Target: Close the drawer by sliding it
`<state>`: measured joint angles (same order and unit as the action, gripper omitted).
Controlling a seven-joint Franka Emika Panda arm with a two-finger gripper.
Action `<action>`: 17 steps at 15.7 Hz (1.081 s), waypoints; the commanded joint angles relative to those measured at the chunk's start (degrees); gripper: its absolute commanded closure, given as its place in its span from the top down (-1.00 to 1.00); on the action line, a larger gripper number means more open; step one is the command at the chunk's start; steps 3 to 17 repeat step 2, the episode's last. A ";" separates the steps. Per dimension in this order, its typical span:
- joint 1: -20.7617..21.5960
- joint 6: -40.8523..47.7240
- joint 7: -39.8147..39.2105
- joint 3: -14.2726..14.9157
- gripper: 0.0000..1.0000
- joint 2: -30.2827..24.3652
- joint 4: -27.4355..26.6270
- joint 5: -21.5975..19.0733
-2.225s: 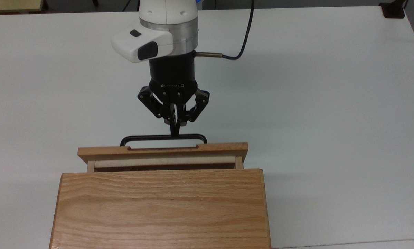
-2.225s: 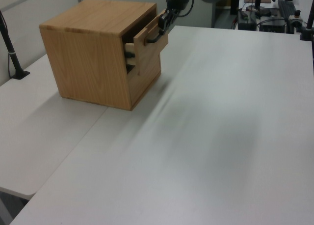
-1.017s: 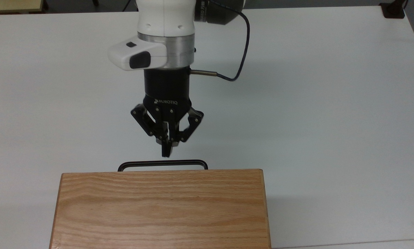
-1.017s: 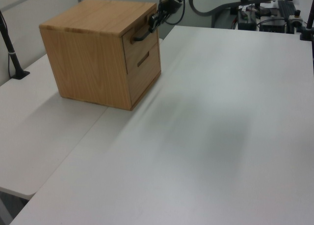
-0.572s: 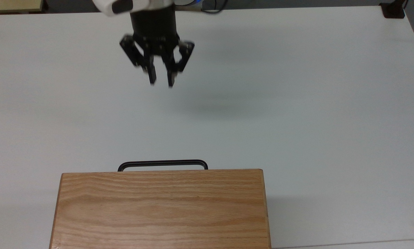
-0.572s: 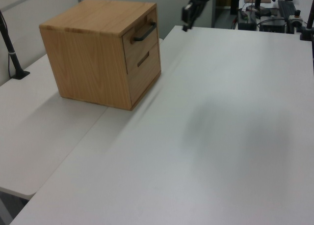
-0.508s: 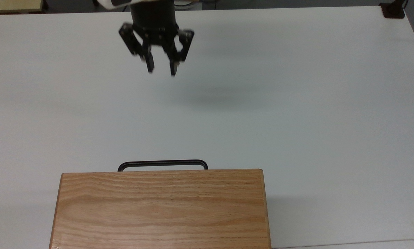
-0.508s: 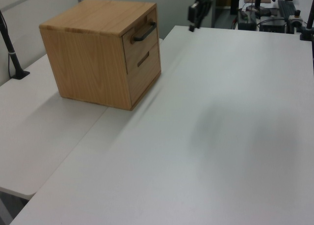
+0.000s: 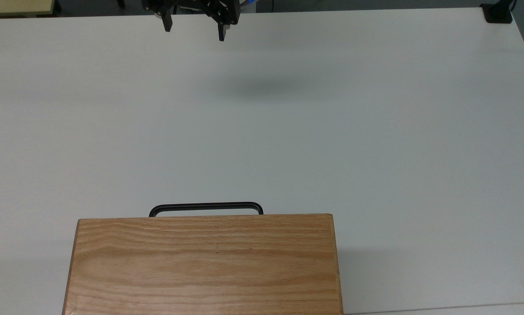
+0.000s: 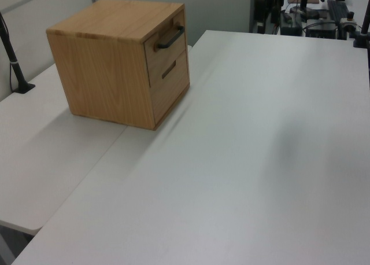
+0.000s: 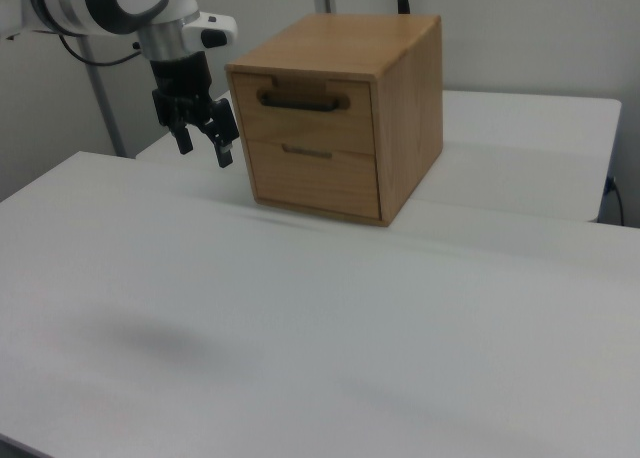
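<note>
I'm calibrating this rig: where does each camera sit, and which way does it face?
Top view: overhead, looking down on the oak-grained cabinet; open claw at upper edge.
Left view: raised, facing the cabinet's side and its closed top drawer.
Right view: raised, facing the drawer front; claw and white arm at the right view's left.
Shared: black bar handle.

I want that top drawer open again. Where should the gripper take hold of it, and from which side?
Probably the black bar handle on the drawer: it stands off the flush front panel, leaving a gap behind. Approach from the front, where the open gripper hangs.
</note>
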<state>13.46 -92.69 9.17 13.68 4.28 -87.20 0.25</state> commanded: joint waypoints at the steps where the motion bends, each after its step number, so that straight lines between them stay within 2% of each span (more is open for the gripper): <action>1: -0.63 0.32 -2.49 0.12 1.00 -2.00 -2.98 0.72; 17: -0.98 0.23 -2.84 0.12 1.00 -2.00 -2.89 0.54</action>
